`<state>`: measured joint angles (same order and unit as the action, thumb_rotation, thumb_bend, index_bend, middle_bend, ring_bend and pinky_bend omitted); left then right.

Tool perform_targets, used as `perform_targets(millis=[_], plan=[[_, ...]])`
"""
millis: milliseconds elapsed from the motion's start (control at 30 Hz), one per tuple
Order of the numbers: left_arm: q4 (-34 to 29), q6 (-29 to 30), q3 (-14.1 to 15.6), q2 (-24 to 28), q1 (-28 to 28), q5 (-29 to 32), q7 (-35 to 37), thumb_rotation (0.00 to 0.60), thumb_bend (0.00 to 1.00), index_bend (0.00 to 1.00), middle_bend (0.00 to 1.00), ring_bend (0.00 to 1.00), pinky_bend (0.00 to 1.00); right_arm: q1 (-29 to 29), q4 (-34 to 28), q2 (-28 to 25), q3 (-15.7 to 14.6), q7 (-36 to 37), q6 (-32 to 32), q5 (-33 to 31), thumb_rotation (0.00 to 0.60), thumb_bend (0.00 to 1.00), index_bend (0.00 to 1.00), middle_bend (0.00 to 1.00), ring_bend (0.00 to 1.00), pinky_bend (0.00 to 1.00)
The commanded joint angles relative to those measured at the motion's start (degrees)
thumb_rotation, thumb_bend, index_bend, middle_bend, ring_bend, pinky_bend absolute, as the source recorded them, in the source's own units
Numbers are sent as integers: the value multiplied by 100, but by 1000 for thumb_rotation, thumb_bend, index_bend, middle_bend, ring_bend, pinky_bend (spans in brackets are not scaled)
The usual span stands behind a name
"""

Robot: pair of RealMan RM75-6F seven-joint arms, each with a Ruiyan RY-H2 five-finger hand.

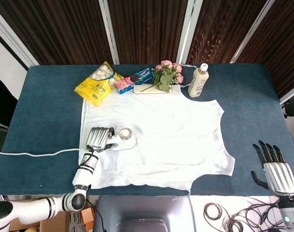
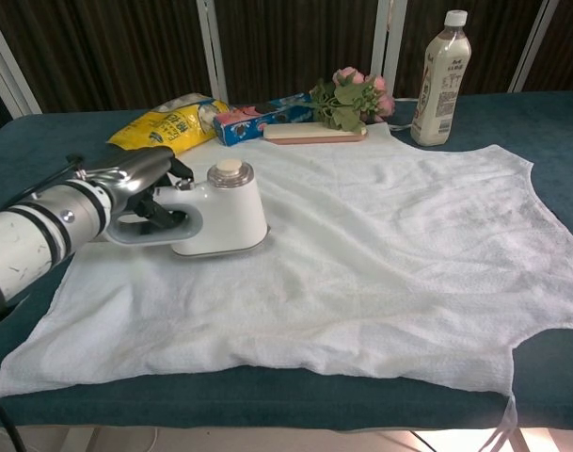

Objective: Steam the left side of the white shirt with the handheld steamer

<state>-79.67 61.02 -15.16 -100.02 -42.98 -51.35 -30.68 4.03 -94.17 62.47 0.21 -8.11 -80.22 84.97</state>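
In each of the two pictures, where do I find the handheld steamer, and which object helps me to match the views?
Head view: the handheld steamer lies lower left, on the left part of the white shirt.
Chest view: it stands left of centre, gripped by the left hand.
Shared landmark: the bottle beyond the shirt.

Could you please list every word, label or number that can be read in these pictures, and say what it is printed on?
Nothing can be read for certain.
Yellow snack bag: large printed characters, too blurred to read.
Blue and pink box: lettering too small to read.
Bottle: dark vertical characters on its label, unreadable.
Handheld steamer and white shirt: no text visible.
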Motion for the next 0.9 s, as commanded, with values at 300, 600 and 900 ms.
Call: perform_targets(millis=[300, 600, 900], plan=[[223, 402, 395, -267, 203, -407, -161, 600, 523, 983, 936, 924, 861, -34, -10, -12, -24, 43, -69, 80, 600, 309, 0, 0, 0, 31], [1702, 116, -68, -717, 2, -213, 229, 600, 523, 983, 936, 924, 861, -25, 13, -41, -16, 112, -39, 72, 600, 309, 0, 0, 0, 31], [2904, -189, -520, -952, -234, 88, 411, 600, 523, 983, 936, 923, 861, -21, 1, -37, -7, 82, -21, 49, 600, 309, 0, 0, 0, 31]])
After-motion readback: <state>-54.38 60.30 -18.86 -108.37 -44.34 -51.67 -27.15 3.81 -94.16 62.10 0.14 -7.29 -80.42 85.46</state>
